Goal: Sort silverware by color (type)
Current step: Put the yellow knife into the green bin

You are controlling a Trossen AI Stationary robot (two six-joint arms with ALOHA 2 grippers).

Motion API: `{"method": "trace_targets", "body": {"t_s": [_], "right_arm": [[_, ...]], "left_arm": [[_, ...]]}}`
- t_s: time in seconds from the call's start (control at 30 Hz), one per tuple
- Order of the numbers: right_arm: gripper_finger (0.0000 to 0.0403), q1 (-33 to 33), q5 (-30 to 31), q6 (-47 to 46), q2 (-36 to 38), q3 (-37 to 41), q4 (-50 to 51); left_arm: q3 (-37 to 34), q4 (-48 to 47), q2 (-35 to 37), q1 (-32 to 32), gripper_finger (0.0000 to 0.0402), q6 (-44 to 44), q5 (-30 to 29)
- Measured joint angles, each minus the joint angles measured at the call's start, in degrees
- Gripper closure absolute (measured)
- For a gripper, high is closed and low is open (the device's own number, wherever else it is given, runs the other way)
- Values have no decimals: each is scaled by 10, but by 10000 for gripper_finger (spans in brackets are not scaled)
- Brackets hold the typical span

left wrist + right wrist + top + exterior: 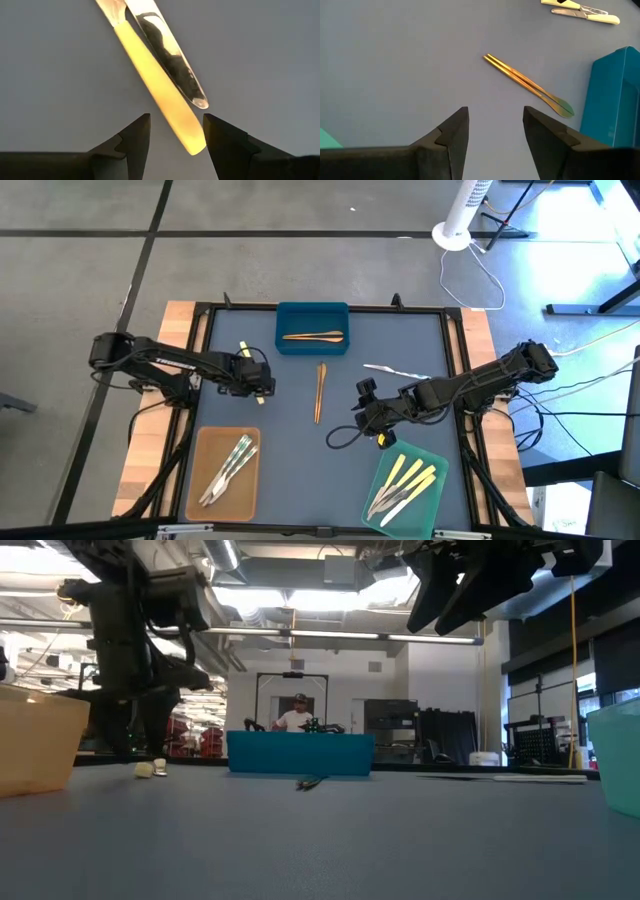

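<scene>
Where the blue-grey table (420, 395) is framed by black rails and light wooden slats, both arms are seen reaching inward from opposite sides. The left end effector (174, 131) is held low over the mat with its fingers apart, and a pale yellow utensil (160, 95) is seen lying between them, its rounded end just short of the fingertips; a silvery utensil (170, 62) lies against it, partly overlapping. Whether the fingers touch the yellow utensil cannot be told. In the high view this pair (246, 356) shows just beyond the left end effector (262, 386).

The right end effector (495, 127) is also spread apart, with nothing between its fingers, and 2 wood-brown utensils (527, 85) lie side by side on the mat ahead of it; from above they (320, 391) sit between the 2 end effectors, with the right end effector (368, 408) beside them. A blue tray (312, 312) beyond them holds 2 brown utensils (313, 335). A silvery utensil (393, 369) lies loose on the mat near the right arm. A tan tray (205, 442) holds silvery pieces, and a green tray (436, 463) holds pale yellow ones with a silvery one.

Beyond the table, a grey tiled floor, a white fan base (452, 235), cables and, in the low view, a workshop with ceiling lights and a person (297, 716) far behind are seen.
</scene>
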State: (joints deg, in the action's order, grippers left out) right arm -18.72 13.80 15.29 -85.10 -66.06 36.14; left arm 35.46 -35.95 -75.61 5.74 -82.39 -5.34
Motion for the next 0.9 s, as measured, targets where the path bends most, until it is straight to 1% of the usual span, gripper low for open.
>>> {"method": "trace_targets", "body": {"t_s": [0.27,0.43,0.63,0.9], "right_arm": [[226,0,-20,1,0,0,0],[226,0,-29,1,0,0,0],[226,0,-30,1,0,0,0],[226,0,-30,0,0,0,0]], "left_arm": [[0,15,-28,0,225,0,0],[0,14,-29,0,225,-2,0],[0,-3,-29,0,225,-2,19],[0,-50,-29,0,225,-2,20]]}}
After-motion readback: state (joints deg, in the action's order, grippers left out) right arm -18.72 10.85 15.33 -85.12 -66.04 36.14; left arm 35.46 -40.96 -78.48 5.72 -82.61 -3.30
